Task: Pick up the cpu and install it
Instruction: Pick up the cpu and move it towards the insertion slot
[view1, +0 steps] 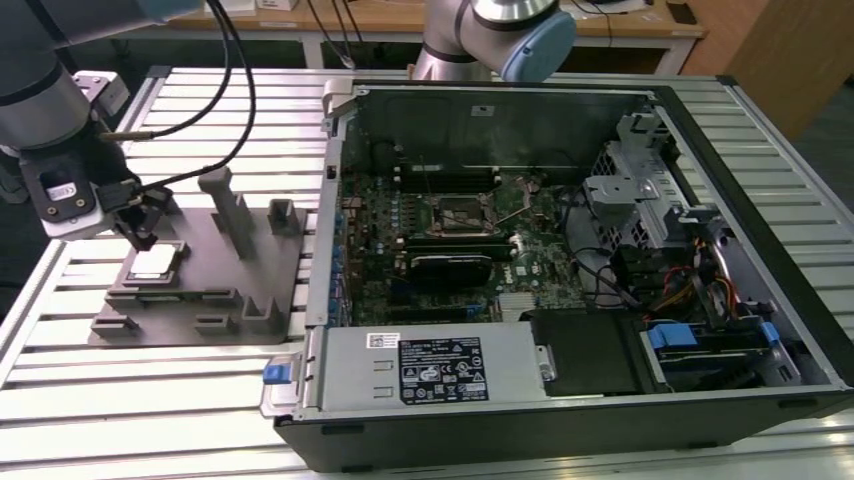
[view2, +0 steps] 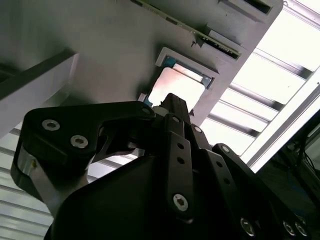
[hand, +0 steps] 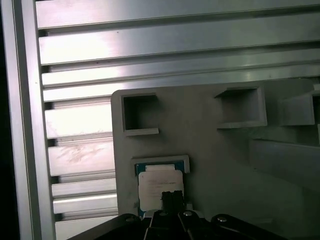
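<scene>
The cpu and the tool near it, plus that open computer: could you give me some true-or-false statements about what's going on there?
1. The cpu lies in a recess of the grey fixture, outside the computer case. True.
2. The cpu already sits on the motherboard. False: it lies on the fixture at the exterior view's left, and the motherboard is inside the case.
3. The tool hangs directly over the cpu. True.
4. The computer case is closed. False: its side is open and the motherboard shows.
5. The fixture rests on a wooden tabletop. False: it rests on a slatted metal table.
</scene>
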